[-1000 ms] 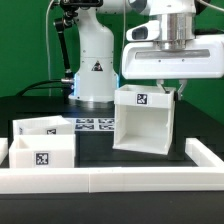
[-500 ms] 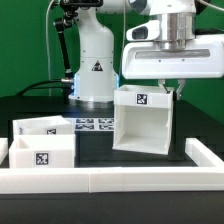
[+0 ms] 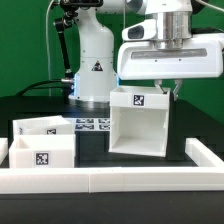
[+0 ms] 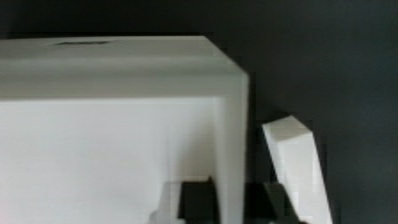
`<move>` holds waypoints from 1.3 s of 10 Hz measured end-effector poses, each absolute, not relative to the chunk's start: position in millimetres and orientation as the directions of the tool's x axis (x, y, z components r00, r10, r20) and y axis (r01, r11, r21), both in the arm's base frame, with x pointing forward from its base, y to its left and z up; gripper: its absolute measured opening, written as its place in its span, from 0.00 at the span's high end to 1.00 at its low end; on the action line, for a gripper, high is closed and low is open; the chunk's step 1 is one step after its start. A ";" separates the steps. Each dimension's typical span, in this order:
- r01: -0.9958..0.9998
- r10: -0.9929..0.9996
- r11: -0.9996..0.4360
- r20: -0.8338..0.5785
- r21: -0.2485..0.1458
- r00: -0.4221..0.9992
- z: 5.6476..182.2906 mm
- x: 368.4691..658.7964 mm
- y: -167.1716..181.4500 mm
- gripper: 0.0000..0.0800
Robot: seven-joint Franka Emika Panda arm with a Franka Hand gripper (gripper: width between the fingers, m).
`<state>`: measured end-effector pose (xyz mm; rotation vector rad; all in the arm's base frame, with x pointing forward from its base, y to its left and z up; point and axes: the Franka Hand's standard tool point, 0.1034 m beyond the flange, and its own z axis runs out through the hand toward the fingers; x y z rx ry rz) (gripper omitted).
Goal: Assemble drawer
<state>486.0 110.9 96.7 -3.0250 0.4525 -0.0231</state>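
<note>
The drawer's white box housing [image 3: 140, 122] stands open-fronted on the black table, a square tag on the upper band of its front. My gripper [image 3: 171, 88] reaches down over its top edge on the exterior view's right and is shut on that side wall. In the wrist view the thin wall [image 4: 228, 150] runs between my two dark fingers [image 4: 194, 202], which press on it from both sides. Two smaller white trays lie at the exterior view's left, one behind [image 3: 40, 127] and one in front [image 3: 42, 156], both apart from the housing.
The marker board [image 3: 92, 124] lies flat between the trays and the housing. A low white rail [image 3: 110, 180] runs along the front and up the exterior view's right side [image 3: 205, 153]. The robot's white base [image 3: 95, 60] stands behind. A slanted white strip [image 4: 295, 160] shows beside my finger.
The gripper and the box housing have shifted a little toward the exterior view's left. The trays have not moved.
</note>
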 end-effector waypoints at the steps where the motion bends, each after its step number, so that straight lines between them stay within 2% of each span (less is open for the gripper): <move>1: -0.295 -0.297 -0.951 0.011 -0.089 0.955 96.8 497.5 109.3 0.95; 8: -0.310 -0.320 -0.942 0.070 -0.128 0.945 97.9 577.5 111.6 0.95; 13: -0.312 -0.324 -0.941 0.083 -0.133 0.942 99.3 587.9 109.9 0.95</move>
